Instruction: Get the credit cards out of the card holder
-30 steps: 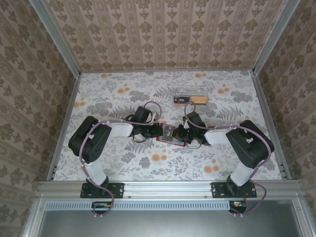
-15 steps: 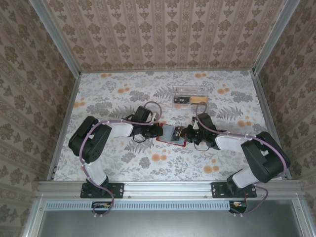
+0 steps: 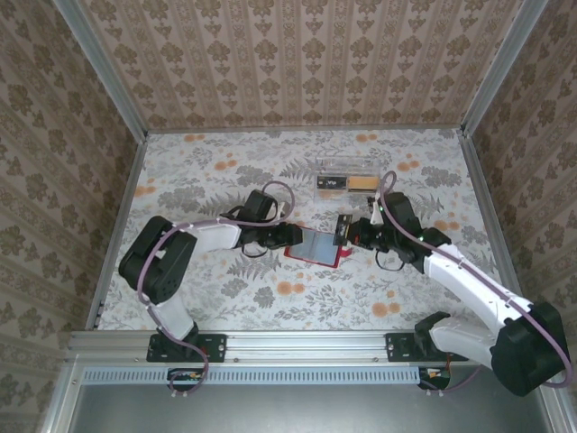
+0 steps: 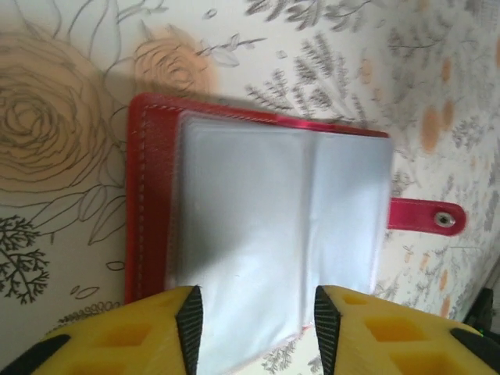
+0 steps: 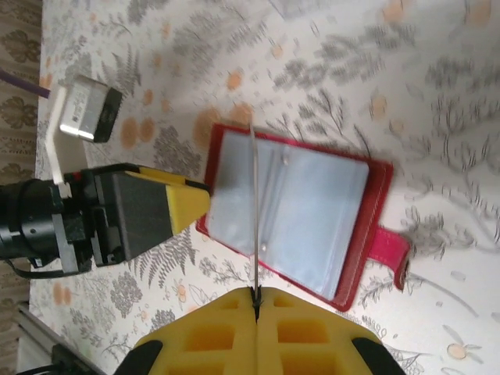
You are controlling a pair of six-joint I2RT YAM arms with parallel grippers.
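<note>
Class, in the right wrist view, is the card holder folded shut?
No, the card holder lies spread open, its inside facing up.

Soft, even light fills the overhead view, leaving only faint shadows under the arms on the desk (image 3: pixel 225 171). In the left wrist view the card holder (image 4: pixel 258 211) shows a pale sheen and a grey shadow, and the yellow pads (image 4: pixel 117 344) at the bottom edge are blurred. The right wrist view is slightly soft throughout.

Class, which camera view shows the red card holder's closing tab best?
Left wrist: the closing tab is sharp, its snap plain, sticking out from the card holder. The right wrist view shows the tab blurred; from the top external camera it is just a small red shape.
</note>
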